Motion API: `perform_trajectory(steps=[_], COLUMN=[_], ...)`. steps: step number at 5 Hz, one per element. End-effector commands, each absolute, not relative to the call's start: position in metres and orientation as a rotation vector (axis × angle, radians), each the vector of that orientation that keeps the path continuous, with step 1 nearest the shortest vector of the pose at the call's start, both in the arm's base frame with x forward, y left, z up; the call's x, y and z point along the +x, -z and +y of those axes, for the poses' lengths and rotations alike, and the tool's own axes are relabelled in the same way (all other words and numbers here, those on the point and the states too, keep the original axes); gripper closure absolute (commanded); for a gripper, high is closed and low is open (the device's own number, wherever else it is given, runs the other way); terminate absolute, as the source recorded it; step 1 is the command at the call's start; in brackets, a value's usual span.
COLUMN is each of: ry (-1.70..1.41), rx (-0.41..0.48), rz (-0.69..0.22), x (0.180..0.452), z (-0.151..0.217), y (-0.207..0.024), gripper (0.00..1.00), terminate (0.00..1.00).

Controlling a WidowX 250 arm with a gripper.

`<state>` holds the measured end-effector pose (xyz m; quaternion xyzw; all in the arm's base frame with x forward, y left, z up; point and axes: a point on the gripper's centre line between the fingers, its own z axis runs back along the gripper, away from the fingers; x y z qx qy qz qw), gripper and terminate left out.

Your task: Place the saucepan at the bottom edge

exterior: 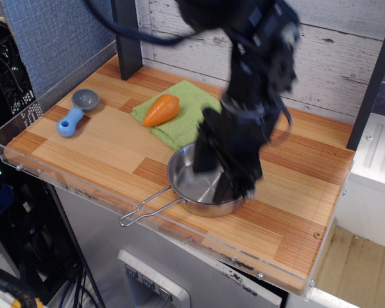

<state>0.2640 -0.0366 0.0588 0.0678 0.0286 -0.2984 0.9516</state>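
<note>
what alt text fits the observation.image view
A stainless-steel saucepan sits near the front edge of a striped wood table, its wire handle reaching the acrylic rim. A blurred black gripper hangs over its right side; behind lie a carrot on a green cloth.

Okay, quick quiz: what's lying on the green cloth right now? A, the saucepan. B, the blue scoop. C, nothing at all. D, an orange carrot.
D: the carrot lies on the cloth, while the saucepan sits on bare wood near the front edge and the scoop is off at the left end.
</note>
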Motion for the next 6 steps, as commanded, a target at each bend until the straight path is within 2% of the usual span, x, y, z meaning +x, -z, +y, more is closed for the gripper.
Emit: perform_trajectory(steps=[1, 2, 5, 6], ry=[0.407, 0.256, 0.180, 0.119], rx=[0.137, 0.117, 0.086, 0.125], rz=[-0.136, -0.126, -0.079, -0.080], x=[0.248, 0.246, 0.244, 0.244], z=[0.002, 0.013, 0.013, 0.013], y=[-0.142, -0.159, -0.156, -0.156], gripper=[0.00, 0.00, 0.00, 0.00], terminate=[0.00, 0.00, 0.00, 0.00])
